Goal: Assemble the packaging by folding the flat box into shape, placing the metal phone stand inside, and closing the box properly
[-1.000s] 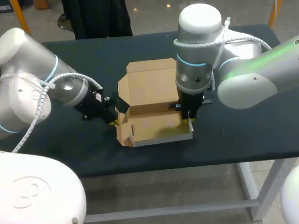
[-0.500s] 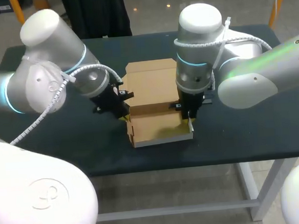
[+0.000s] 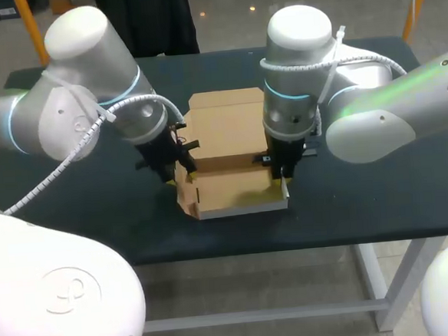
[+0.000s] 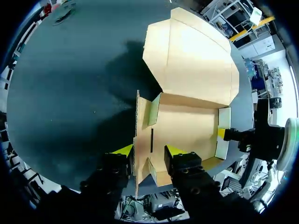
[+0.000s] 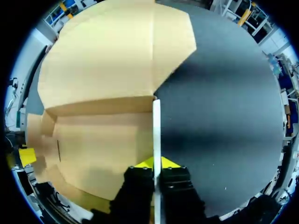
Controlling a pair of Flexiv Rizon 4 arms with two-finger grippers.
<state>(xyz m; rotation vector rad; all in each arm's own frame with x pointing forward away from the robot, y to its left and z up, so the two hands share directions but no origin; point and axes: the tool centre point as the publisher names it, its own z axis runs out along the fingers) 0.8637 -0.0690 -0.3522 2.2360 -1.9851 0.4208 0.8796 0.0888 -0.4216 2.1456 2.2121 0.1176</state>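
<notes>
- The left side wall (image 4: 140, 135) of the brown cardboard box (image 3: 237, 188) stands between the fingers of the left tool (image 4: 148, 151). They are spread wide and do not pinch it. If that tool closes or shifts sideways off-line, I judge it could bend the wall outward or crease it away from its fold line.
- The right tool (image 5: 157, 163) is narrow and clamped on the thin, upright right side wall (image 5: 157, 126). A pull from either arm while this grip holds could tear the cardboard or drag the whole box across the dark table (image 3: 379, 180).
- The walls look only lightly set, so letting go too soon would likely let them fall flat.
- The lid panel (image 3: 225, 122) lies open and flat on the table. Folding it over before the side flaps are tucked would likely jam it against them.
- In the head view the box sits at the centre of the frame. Its shallow tray is toward the lower edge and the lid stretches toward the upper edge, with the left tool at the tray's left side and the right tool at its right.
- The box is plain brown corrugated board with pale cut edges and angled corners on the lid. There is a short dark slot near the left wall and small tabs are folded in at the corners. Nothing lies in the tray.
</notes>
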